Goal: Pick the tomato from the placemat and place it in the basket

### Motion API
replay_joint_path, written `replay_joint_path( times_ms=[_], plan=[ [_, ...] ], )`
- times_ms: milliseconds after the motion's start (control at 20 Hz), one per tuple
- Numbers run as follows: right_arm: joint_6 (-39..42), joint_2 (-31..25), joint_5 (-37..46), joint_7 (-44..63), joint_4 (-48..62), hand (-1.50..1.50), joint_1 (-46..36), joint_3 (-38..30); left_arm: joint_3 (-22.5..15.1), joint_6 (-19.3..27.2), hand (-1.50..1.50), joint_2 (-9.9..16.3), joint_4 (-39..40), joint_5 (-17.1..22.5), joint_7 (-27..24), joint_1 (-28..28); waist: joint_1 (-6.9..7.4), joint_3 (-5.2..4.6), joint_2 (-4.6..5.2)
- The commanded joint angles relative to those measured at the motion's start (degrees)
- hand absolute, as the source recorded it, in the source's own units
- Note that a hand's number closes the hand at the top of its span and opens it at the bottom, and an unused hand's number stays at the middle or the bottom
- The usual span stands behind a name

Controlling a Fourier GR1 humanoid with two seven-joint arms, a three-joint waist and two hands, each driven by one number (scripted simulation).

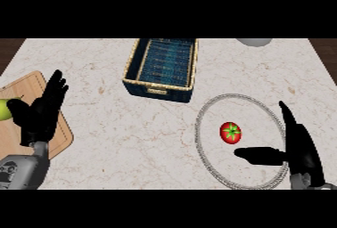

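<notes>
Sitting on the round placemat (pixel 205 116) at the right side of the marble counter (pixel 132 133): one red tomato (pixel 230 132) with a green star-shaped stem on top, a bit left of the mat's middle. Just to the right and slightly nearer: the right hand (pixel 299 142), coming in from the near right corner, fingers straight and pointing to the far side, thumb stuck out to the left so its tip ends just below the tomato on the near side. Not touching the tomato as far as can be told, small gap between thumb tip and fruit, nothing gripped, hand spread open with the tomato lying in the open angle between thumb and fingers. Farther back and to the left of the mat: the basket (pixel 161 67), rectangular, woven tan rim, dark blue inside, a little label on the near wall. Tomato well apart from it, still on the mat. Over on the left: the left hand (pixel 43 111), open, fingers up and relaxed, resting over the edge of a wooden cutting board (pixel 23 87). Peeking out at the far left edge on that board: something yellow-green (pixel 5 109), mostly cut off, hard to say what exactly. At the far edge, right of the basket: a pale grey rounded thing (pixel 255 42), only partly in view.
</notes>
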Motion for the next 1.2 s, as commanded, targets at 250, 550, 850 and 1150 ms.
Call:
replay_joint_path(
  times_ms=[250,550,850,1150],
  plan=[
    [-2.17,9.53,12.41,0.31,3.53,-1.50,1.02,0.67,1.36,-2.35,0.00,-2.34,-1.32,-3.15,0.32,1.14,0.04,0.02,-0.01],
    [1.02,12.93,13.01,-1.48,4.44,-1.50,-0.07,-2.30,4.56,-4.34,0.00,-3.63,2.02,-3.82,-1.96,0.70,0.03,0.01,0.03],
    [0.16,16.67,15.19,-6.11,6.97,-1.50,3.34,-2.30,6.09,-6.55,0.00,-4.03,-3.52,-4.90,2.00,3.19,0.07,0.03,-0.01],
    [2.83,18.61,17.62,-2.56,10.38,-1.50,-0.04,-3.15,6.68,-6.20,0.00,-5.09,0.25,-6.86,2.20,-1.81,-0.01,0.02,0.03]
  ],
)
